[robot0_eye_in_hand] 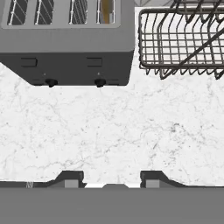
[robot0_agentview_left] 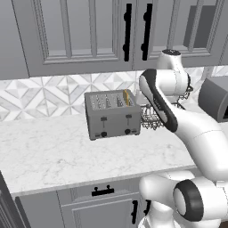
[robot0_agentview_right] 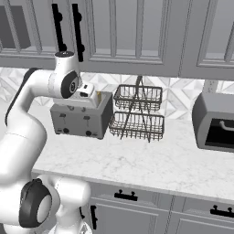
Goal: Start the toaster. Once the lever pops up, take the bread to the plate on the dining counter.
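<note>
Marble countertop (robot0_agentview_left: 53,151) stretches bare and wide at the left of the left base view, from the tiled backsplash (robot0_agentview_left: 44,95) forward to its front edge above the grey base cabinets (robot0_agentview_left: 89,205). Right of that open stretch stands the toaster (robot0_agentview_left: 112,115), set back near the wall, its two black levers and two knobs facing forward. Its rightmost slot holds the bread (robot0_agentview_left: 127,97), a thin tan slice standing upright and poking a little above the top. Just beside the toaster's right side sits a two-tier wire rack (robot0_agentview_right: 137,114), close to it but with a narrow gap showing in the hand view. Further right, well apart, a dark grey box appliance (robot0_agentview_right: 215,121) sits against the wall.

From the base the white arm rises, bends at the elbow and reaches toward the toaster, over the counter in front of it; the hand points down at the counter. In the hand view the gripper (robot0_eye_in_hand: 113,180) hovers above bare marble in front of the toaster, its two dark fingertips (robot0_eye_in_hand: 70,178) spread apart with nothing between them. The toaster's front edge and the rack's front rim (robot0_eye_in_hand: 183,72) lie along the top of that view, with open counter between them and the fingertips.
</note>
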Controlling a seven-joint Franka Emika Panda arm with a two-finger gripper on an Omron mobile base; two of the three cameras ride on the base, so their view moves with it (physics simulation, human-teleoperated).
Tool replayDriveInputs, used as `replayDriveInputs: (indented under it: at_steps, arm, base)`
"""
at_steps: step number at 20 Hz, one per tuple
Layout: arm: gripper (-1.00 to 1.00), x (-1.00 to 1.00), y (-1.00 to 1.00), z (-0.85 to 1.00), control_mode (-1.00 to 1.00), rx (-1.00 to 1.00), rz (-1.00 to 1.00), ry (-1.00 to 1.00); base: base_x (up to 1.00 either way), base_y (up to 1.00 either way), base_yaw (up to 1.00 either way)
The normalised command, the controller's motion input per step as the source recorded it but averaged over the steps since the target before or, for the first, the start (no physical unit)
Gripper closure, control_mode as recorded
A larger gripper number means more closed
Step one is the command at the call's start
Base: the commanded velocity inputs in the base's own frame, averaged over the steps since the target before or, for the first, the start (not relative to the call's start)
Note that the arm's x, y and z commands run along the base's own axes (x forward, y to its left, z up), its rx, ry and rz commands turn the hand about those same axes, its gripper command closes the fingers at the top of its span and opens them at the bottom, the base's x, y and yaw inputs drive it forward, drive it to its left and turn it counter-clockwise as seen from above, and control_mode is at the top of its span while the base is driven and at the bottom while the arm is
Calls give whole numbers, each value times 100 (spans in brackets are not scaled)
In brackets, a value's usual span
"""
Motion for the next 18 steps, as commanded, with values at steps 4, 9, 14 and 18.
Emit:
replayDriveInputs:
  at_steps: [4, 9, 14, 18]
  arm:
    - [-100, 0, 14, -11, -100, -3, 0, 0]
    - [-100, 0, 32, -28, -100, -8, 0, 0]
    - [-100, 12, 7, -16, -100, -2, 0, 0]
    - [100, 29, 0, -12, -100, 0, 0, 0]
  base:
    - [0, 0, 0]
    - [0, 0, 0]
    - [0, 0, 0]
    - [0, 0, 0]
